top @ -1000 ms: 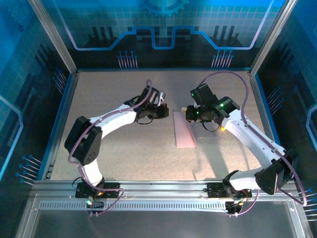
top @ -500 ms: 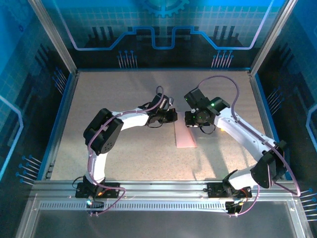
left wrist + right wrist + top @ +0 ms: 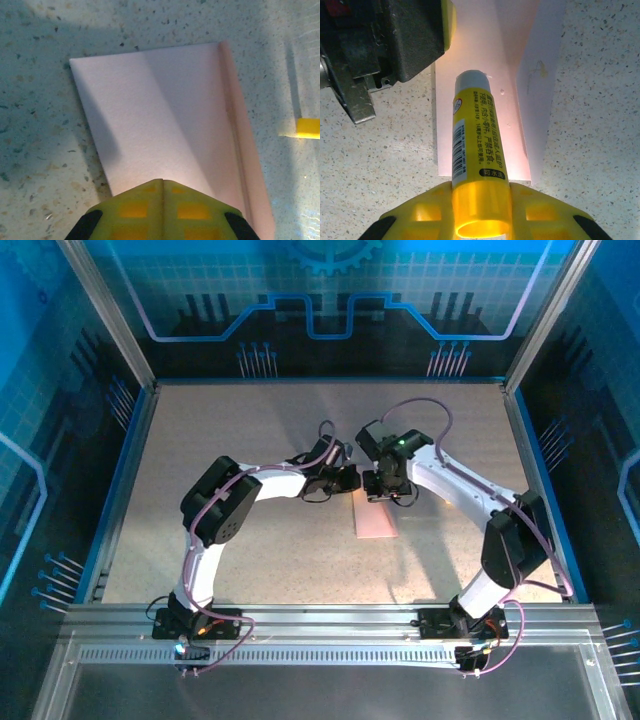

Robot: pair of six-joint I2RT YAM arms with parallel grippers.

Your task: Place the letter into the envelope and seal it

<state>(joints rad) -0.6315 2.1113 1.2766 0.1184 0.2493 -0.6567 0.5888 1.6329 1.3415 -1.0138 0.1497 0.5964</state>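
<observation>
While the pink envelope (image 3: 375,520) lies flat near the middle of the speckled desk (image 3: 230,440), both arms bend in over its far end from either side. The left gripper (image 3: 161,182) has its yellow-green fingers pressed together with nothing between them. Their tips sit over one short edge of the envelope, though whether they touch the paper cannot be told. The right gripper (image 3: 481,205) is clamped on a yellow glue stick (image 3: 476,135). The stick points away from the wrist, its white tip over the pink paper and close beside the left gripper's dark body. A long crease runs along one side of the envelope. In the right wrist view, the paler strip beyond that crease looks to be the flap, opened out on the desk. A small yellow piece (image 3: 306,128) lies on the desk, apart from the envelope.
</observation>
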